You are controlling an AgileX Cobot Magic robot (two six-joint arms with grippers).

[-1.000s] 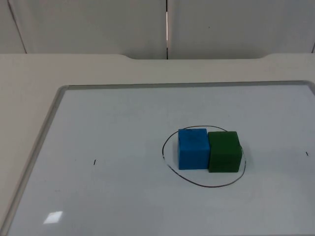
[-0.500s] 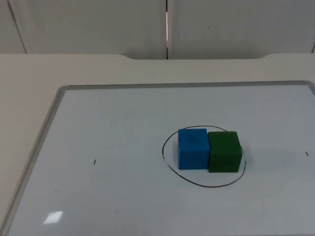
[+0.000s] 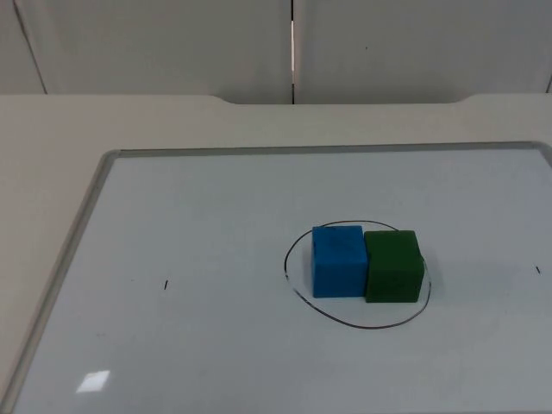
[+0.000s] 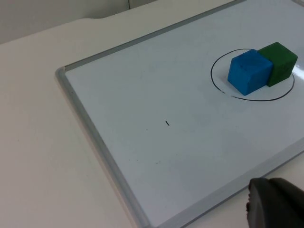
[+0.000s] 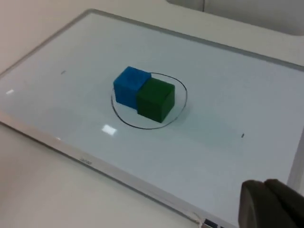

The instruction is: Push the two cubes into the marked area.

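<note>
Blue cube (image 3: 338,260) and green cube (image 3: 393,265) sit side by side, faces touching, inside hand-drawn black oval outline (image 3: 345,321) on whiteboard (image 3: 198,224). Blue on left, green on right in top view. Green cube's far side lies at or just over line; cannot tell which. Whiteboard, with grey metal frame, lies flat on pale surface (image 3: 52,138). Small black tick mark (image 3: 166,284) well left of oval. Left gripper (image 4: 275,204) off whiteboard's edge, well apart from cubes; shut. Right gripper (image 5: 270,204) likewise off board edge, shut.
</note>
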